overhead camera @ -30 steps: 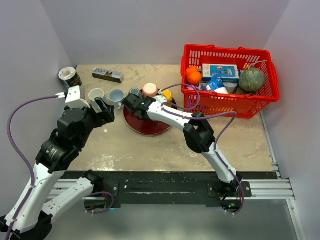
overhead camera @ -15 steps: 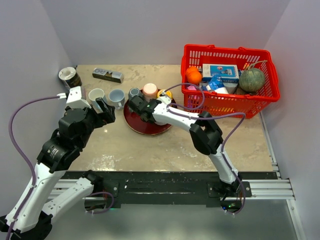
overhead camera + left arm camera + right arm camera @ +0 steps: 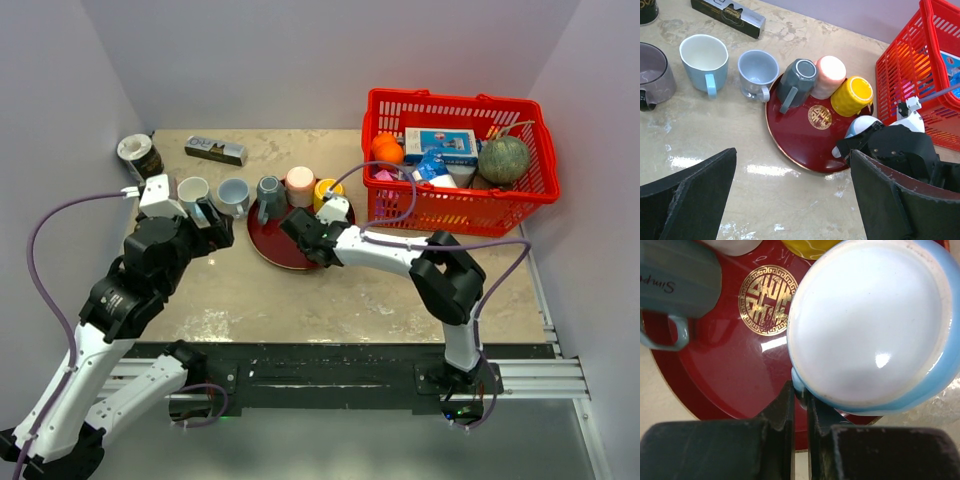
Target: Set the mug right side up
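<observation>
Right jaws clamped on mug (image 3: 867,325) handle (image 3: 796,381), base up.
Mug sits just ahead of them at tray (image 3: 730,370) edge; left jaws open, farther off.

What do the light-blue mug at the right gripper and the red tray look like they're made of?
Light-blue mug: likely glazed ceramic. It is glossy, with a sharp glint on its white upturned base. Red tray: smooth glossy lacquer-like finish with a printed gold emblem and soft reflections. It may be plastic or lacquered wood; the look leaves that open.
</observation>
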Robot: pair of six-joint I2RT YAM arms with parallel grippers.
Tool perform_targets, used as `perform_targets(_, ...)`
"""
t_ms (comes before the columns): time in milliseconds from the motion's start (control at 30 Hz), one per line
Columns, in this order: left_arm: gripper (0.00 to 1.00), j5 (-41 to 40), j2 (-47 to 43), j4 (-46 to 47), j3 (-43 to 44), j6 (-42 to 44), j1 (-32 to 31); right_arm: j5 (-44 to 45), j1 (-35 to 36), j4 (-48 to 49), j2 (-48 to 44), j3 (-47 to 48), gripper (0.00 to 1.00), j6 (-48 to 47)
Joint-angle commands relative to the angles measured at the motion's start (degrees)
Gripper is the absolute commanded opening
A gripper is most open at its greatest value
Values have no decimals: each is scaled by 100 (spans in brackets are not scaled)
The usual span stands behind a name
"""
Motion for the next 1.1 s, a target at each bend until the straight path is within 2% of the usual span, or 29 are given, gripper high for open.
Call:
perform_targets(0,99,113,73,309,-21,72,5,-115,-6,1256,-396,-423,0,-1046)
perform_targets(300,99,227,170,467,-4,46,5,-1343,21,2504,-1160,-713,0,-1855)
perform_targets(667,99,649,91,958,-30,265,14,-2979,-137,3673,-2223,-775,0,-1997)
perform_targets(767,99,1210,-58,1283,-153,624,5,-3463,-365,3850,-2321,-688,0,-1743)
perform_targets(933,99,2860,-217,2101,-452,1477,5,-4122,-700,3658,-2304,-354,0,-1162)
perform_targets(1067,96,3338,-24,2453,-671,1847,14,-4536,-761,3533,-2277,-151,0,-829)
